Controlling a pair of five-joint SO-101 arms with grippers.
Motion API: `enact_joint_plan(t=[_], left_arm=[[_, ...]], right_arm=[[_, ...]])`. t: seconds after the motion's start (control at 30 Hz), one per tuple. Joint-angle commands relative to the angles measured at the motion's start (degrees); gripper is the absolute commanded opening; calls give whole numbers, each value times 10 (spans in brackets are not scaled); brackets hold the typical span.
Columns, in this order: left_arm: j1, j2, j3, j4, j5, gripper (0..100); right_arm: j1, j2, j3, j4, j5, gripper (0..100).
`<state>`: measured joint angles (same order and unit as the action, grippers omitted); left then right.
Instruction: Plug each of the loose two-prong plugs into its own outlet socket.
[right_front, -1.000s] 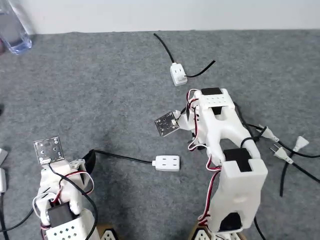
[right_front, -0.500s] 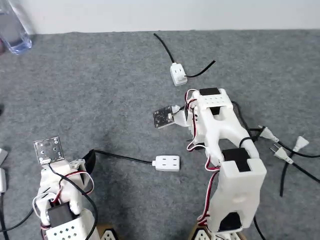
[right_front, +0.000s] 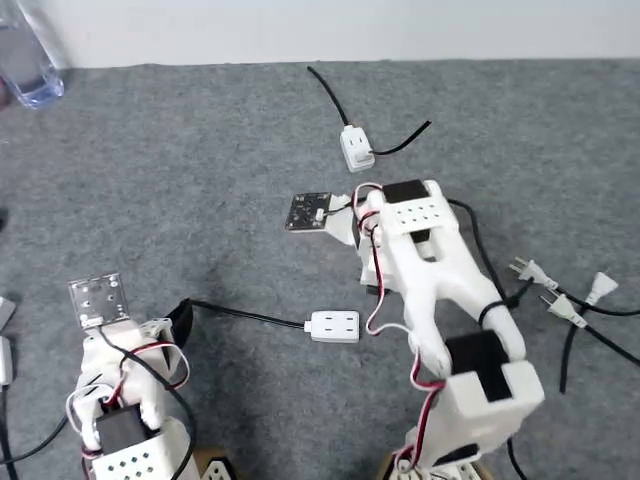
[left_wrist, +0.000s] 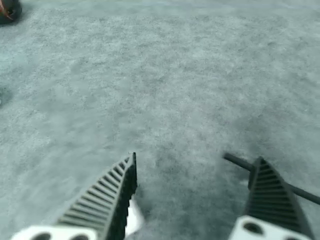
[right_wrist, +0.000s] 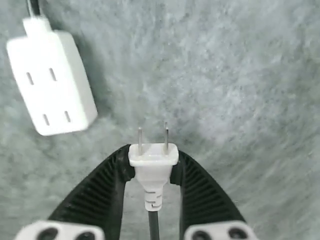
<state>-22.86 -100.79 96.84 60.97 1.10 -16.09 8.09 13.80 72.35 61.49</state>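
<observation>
One outlet socket (right_front: 333, 326) lies by the right arm (right_front: 440, 290), another outlet socket (right_front: 355, 148) sits farther back, and three loose plugs (right_front: 563, 309) lie nearby.

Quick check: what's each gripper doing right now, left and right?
Left gripper: open, holding nothing.
Right gripper: closed on a white two-prong plug, prongs pointing out past the fingertips.

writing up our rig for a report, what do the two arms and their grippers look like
The left arm and right arm are white plastic shells with black motor blocks and loose red, white and black wires. Each carries a small flat circuit board near the wrist. The left gripper and right gripper have black tapered fingers, the left's visibly ribbed, on white bases with round holes.
</observation>
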Motion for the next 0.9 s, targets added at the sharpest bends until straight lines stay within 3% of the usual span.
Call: enact_joint_plan(t=[0.0, 0.13, 0.3, 0.43, 0.53, 0.77, 0.87], left_arm=[[83, -3, -2, -24, 4, 340], [155, -4, -2, -39, 37, 341], [197, -4, -2, -96, 214, 342], [252, -4, -2, -135, 300, 342], [301, -4, -2, -156, 324, 353], [385, -3, -2, -159, 334, 545], [399, -3, -2, -162, 334, 563]], right_arm=[[-14, -59, 10, -1, -53, 8], [-34, -113, 41, 10, -86, 8], [-47, -193, 62, 47, -91, 8], [-52, -247, 62, 75, -98, 8], [-55, -277, 62, 80, -130, 8], [-91, -302, 62, 76, -169, 8], [-118, -300, 61, 75, -174, 8]])
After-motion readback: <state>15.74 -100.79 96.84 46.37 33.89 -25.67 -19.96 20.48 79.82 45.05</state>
